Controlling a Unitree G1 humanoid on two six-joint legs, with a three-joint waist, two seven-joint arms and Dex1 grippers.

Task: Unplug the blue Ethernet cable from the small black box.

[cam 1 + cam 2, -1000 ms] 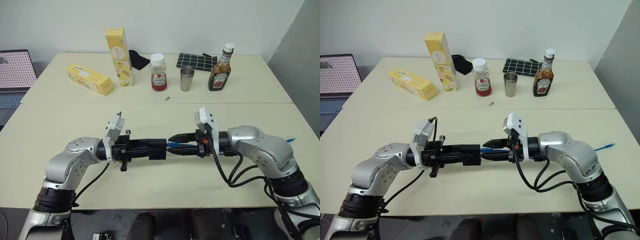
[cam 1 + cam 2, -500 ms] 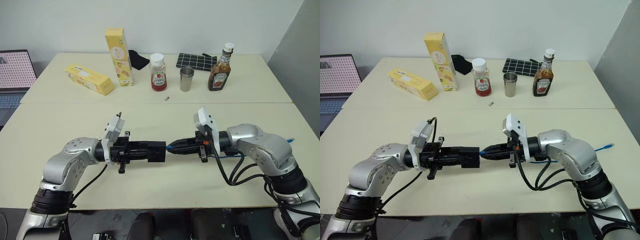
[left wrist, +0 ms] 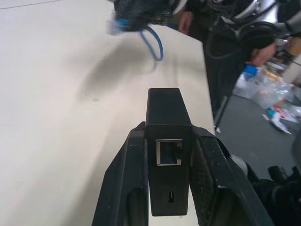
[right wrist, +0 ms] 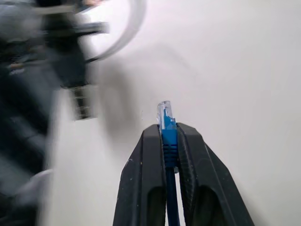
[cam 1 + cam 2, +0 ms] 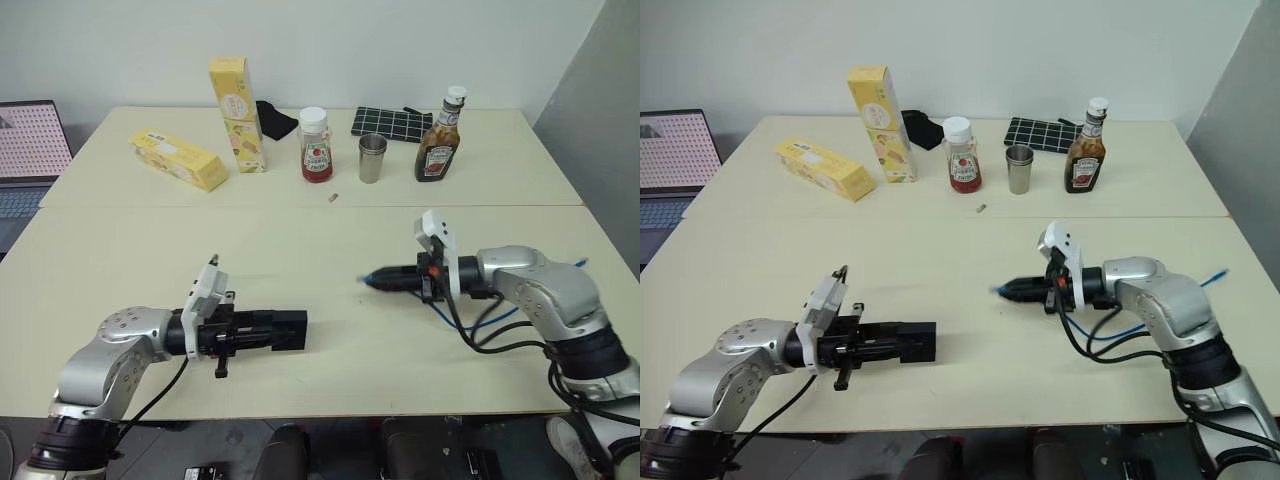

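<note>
Right pincer [image 4: 168,136] grips the blue Ethernet cable [image 4: 166,123], plug aimed at the left-pincer-clamped [image 3: 168,141] small black box [image 3: 165,108].

Both arms are reaching in over the table toward each other, forearms roughly level, with a clear gap between the two grippers. Left gripper [image 3: 169,155] points toward the robot's right, fingers [image 3: 124,188] clamped on either side of the small black box [image 3: 165,113], port end facing out. Right gripper [image 4: 165,134] points left, fingers [image 4: 146,169] pinched tight on the blue Ethernet cable [image 4: 165,123], plug poking out past the tips. The right wrist looks tipped slightly down, I think, but it's blurry.
</note>
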